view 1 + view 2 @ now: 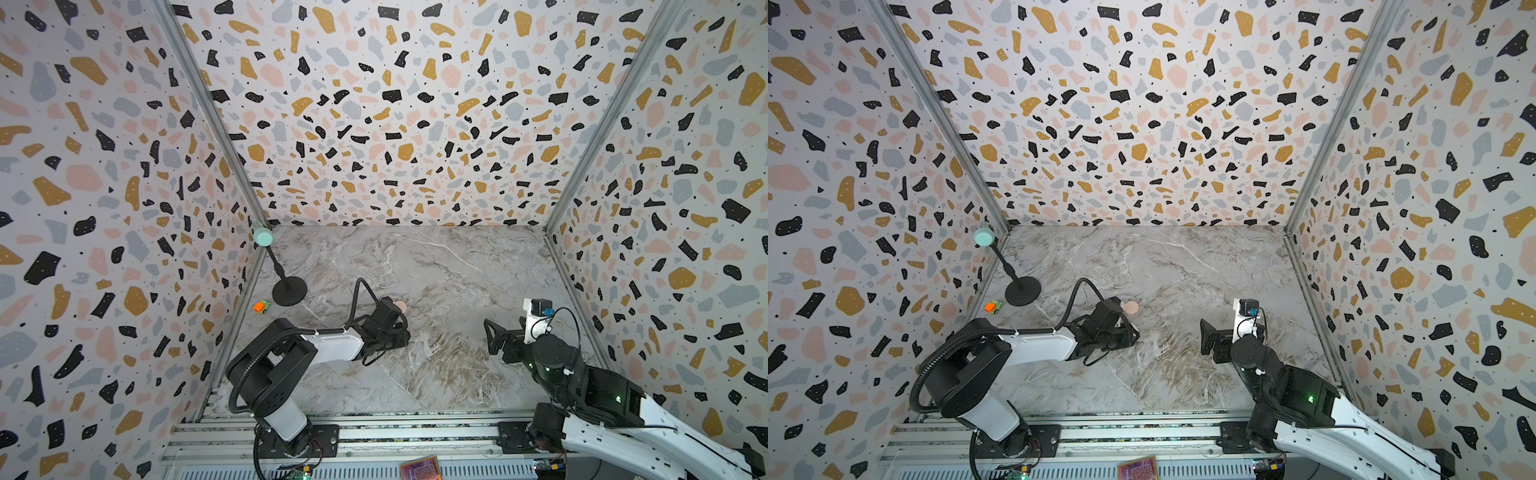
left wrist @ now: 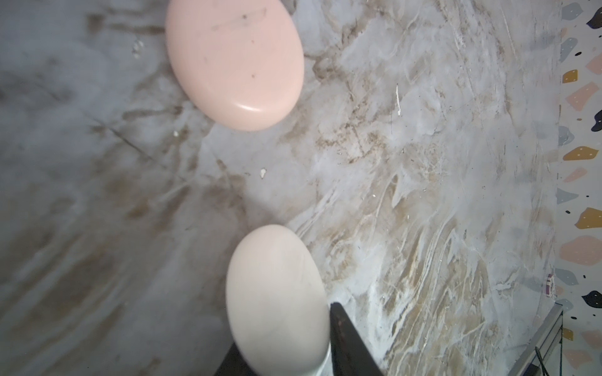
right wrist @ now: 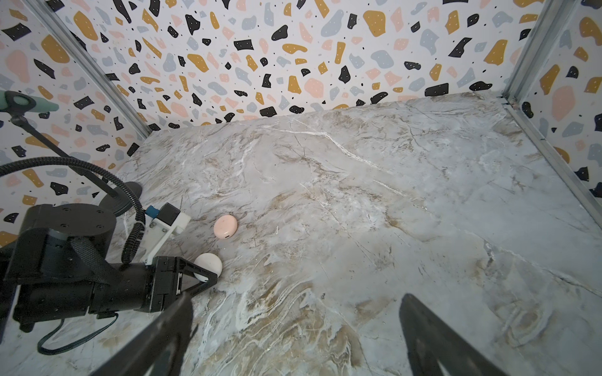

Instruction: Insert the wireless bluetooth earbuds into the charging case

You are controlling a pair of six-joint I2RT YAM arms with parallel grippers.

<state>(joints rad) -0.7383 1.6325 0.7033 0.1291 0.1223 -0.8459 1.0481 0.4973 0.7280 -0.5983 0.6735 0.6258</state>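
Two closed, pebble-shaped charging cases lie on the marble table (image 1: 436,374). The pink case (image 1: 401,306) (image 1: 1131,307) (image 2: 234,62) (image 3: 225,227) sits free, a little beyond my left gripper. The white case (image 2: 277,299) (image 3: 210,262) lies between the fingers of my left gripper (image 2: 283,332) (image 3: 208,270) (image 1: 397,334). One black finger (image 2: 345,338) stands right at the case's edge. The other finger is hidden under the case, so the grip is unclear. My right gripper (image 3: 296,299) (image 1: 492,332) (image 1: 1204,332) hangs wide open over bare table on the right. The earbuds are out of view.
A black round-based stand (image 1: 289,291) with a mint-green head (image 1: 262,237) rises at the back left. A small orange and green toy (image 1: 262,306) lies beside it. Patterned walls (image 1: 104,208) enclose three sides. An aluminium rail (image 1: 374,432) runs along the front.
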